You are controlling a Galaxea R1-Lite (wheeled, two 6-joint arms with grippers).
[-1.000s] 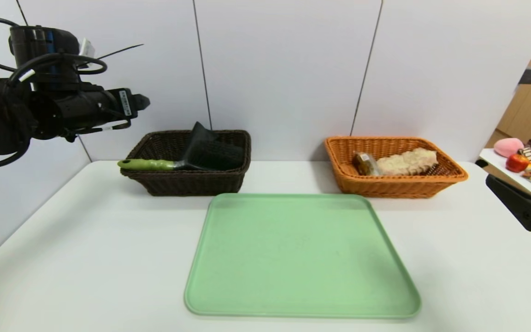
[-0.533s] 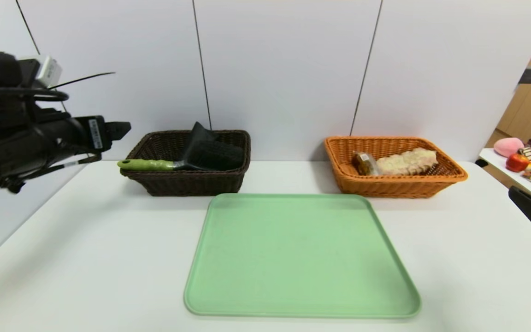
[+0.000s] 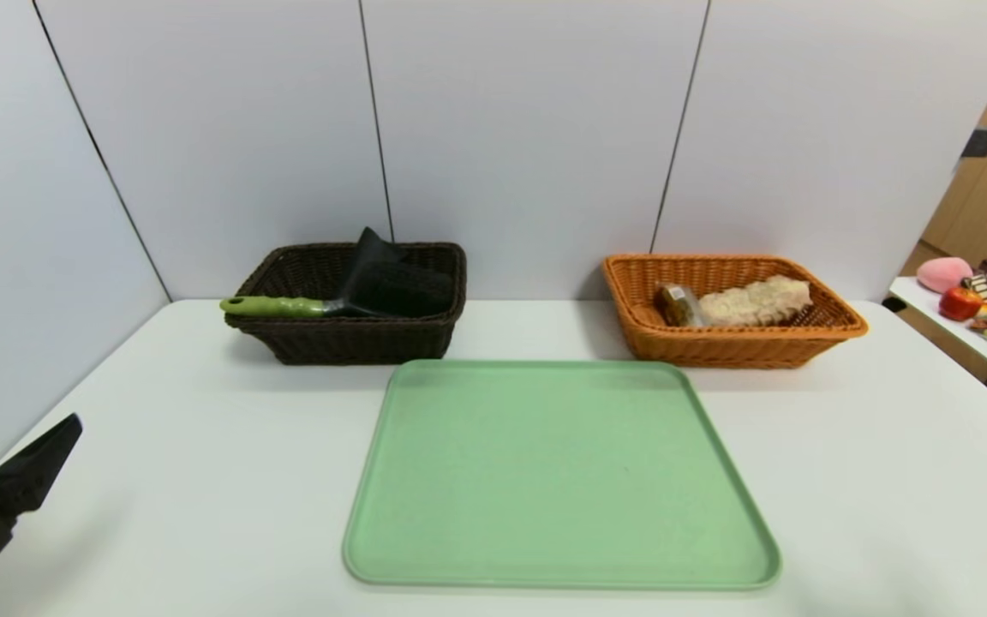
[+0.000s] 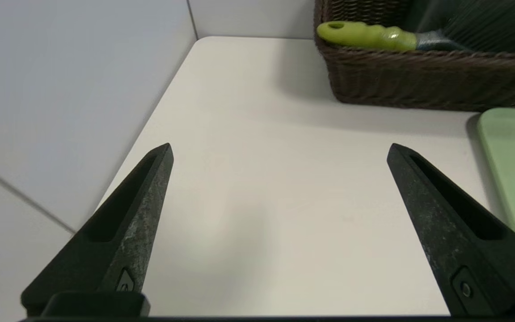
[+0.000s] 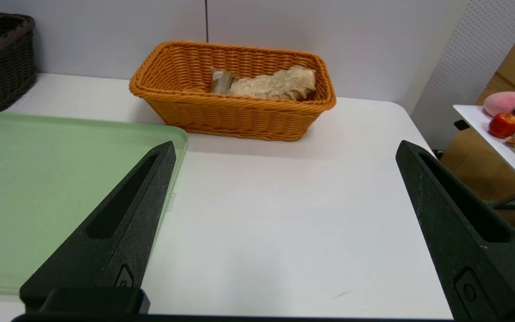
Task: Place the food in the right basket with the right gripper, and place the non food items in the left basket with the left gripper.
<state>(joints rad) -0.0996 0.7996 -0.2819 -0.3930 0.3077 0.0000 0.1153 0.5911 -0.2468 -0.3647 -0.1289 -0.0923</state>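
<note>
The dark brown left basket [image 3: 348, 338] holds a black brush with a green handle [image 3: 275, 306], whose handle sticks out over the rim. The orange right basket [image 3: 733, 343] holds a pale bread-like piece [image 3: 755, 302] and a small wrapped snack [image 3: 675, 304]. The green tray [image 3: 558, 471] in the middle is bare. My left gripper [image 4: 280, 152] is open and empty, well above the table's front left corner; one fingertip [image 3: 48, 450] shows in the head view. My right gripper [image 5: 284, 147] is open and empty over the table right of the tray, outside the head view.
A side table [image 3: 939, 300] at the far right carries an apple [image 3: 961, 302], a pink round thing, a banana and packets. Wall panels stand behind the baskets and along the left edge. The brush handle [image 4: 365, 36] and dark basket [image 4: 427, 76] show in the left wrist view.
My left arm has drawn back from beside the left basket to above the table's front left corner. My right arm has drawn back out of the head view.
</note>
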